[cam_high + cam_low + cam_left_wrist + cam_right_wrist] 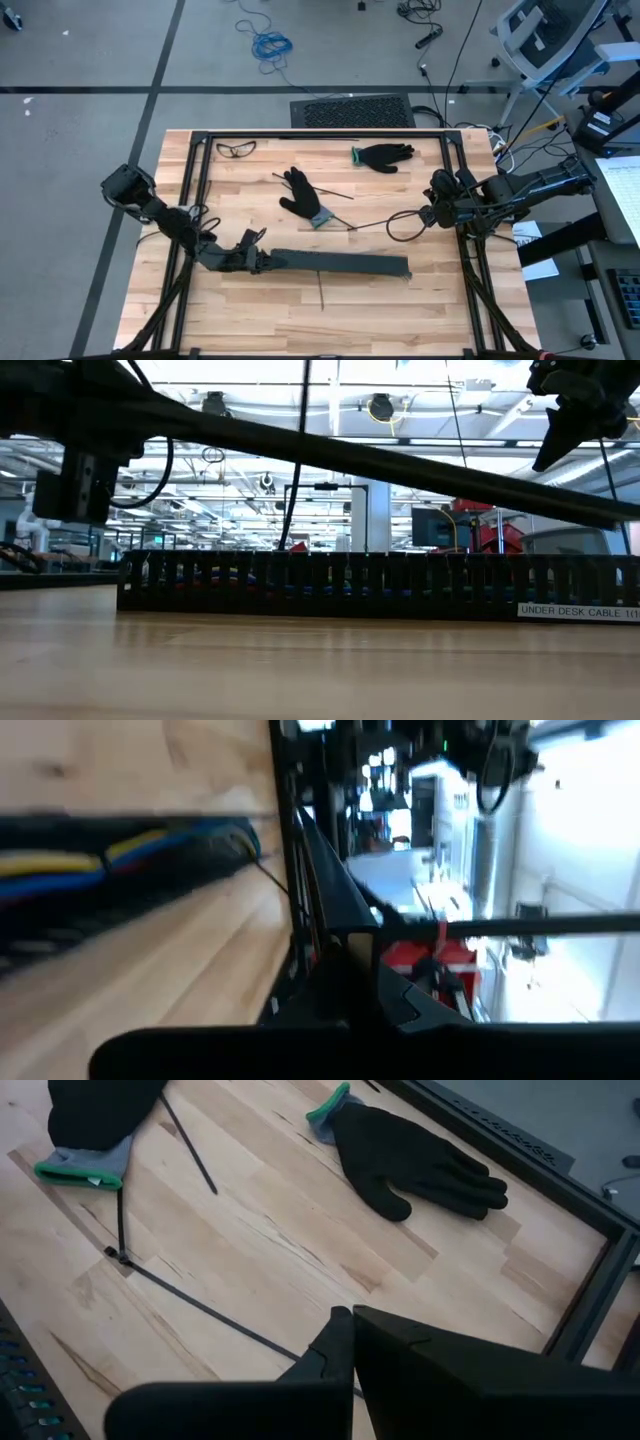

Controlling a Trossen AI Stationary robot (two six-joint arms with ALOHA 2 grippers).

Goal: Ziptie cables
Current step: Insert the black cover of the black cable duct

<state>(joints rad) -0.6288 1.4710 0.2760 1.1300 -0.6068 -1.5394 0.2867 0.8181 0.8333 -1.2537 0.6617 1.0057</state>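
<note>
The left end effector, its dark fingers pressed together, is held up in the air at the left end of the long black slotted strip, at about 7 o'clock on the table. Inside that strip's channel run the cables, thin flexible wires in yellow, blue and red, seen through the comb-like slots. The right end effector, fingers likewise shut with nothing between them, sits at about 3 o'clock, near a thin black zip tie lying straight across the pale, grained wood. Two black knit gloves with green cuffs lie flat: one near the centre, the other toward 1 o'clock. Clear safety glasses rest at 11 o'clock.
</note>
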